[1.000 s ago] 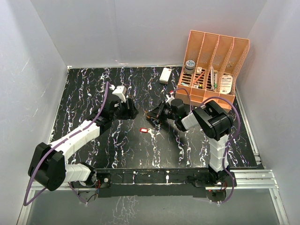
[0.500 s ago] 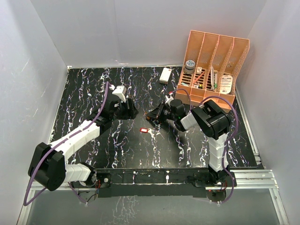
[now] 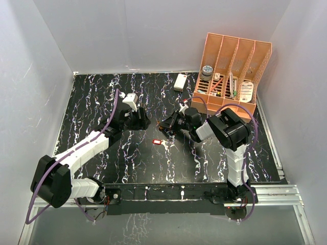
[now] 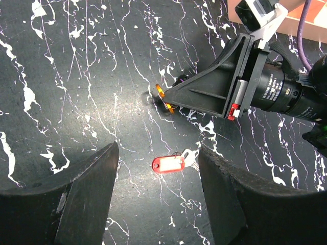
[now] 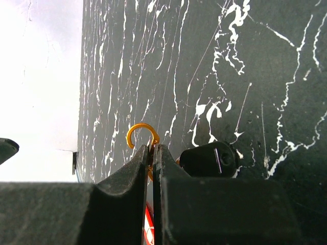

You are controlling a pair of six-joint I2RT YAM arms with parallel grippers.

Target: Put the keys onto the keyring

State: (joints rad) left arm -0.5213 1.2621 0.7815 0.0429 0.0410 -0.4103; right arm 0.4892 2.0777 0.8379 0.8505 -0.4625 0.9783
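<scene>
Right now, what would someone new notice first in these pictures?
Probably the big orange file rack in the table's far right corner. Next, the tiny red key lying alone on the black marbled table, between the open left claw's fingers, and the right claw pinching a little orange keyring.

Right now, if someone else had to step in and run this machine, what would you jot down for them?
Right gripper: shut on the keyring, the orange loop sticking out past its tips, held above the table.
Left gripper: open, holding nothing, poised over the key.
The key, with its red tag, lies flat on the table between the two arms, apart from the ring.
Done: ring picked up.
Left: grasp the key with the left gripper and thread it onto the ring.
</scene>
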